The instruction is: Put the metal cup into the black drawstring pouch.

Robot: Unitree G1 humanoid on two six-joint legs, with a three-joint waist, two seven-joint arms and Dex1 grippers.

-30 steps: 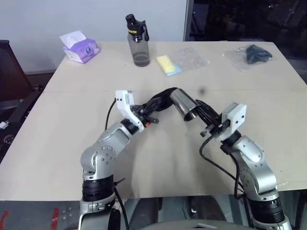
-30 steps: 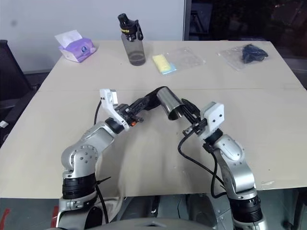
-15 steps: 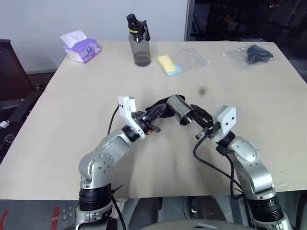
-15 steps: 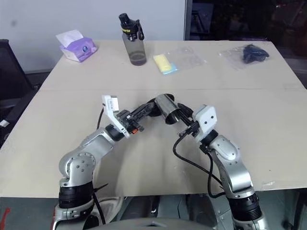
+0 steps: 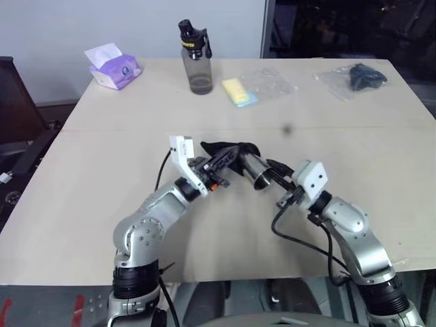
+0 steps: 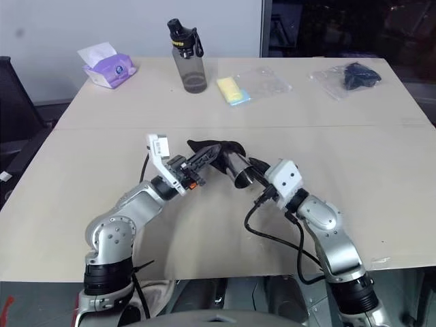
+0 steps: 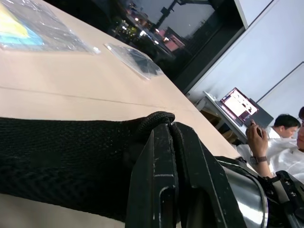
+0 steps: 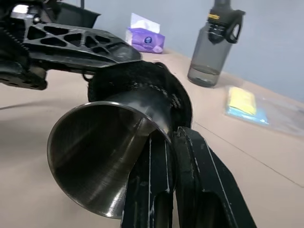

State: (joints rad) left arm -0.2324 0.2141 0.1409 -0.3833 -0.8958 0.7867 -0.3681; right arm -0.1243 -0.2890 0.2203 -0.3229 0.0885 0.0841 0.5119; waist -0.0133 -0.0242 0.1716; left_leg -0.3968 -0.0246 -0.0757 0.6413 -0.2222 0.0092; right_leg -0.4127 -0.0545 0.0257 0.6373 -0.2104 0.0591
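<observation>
Mid-tabletop (image 5: pixel 102 170), the left gripper (image 5: pixel 228 161) has its jaws clenched on the rim of the black drawstring pouch (image 5: pixel 228 148). The right gripper (image 5: pixel 272 172) has its jaws clamped on the wall of the metal cup (image 5: pixel 253 170), whose base sits inside the pouch mouth, open end facing away from it.
</observation>
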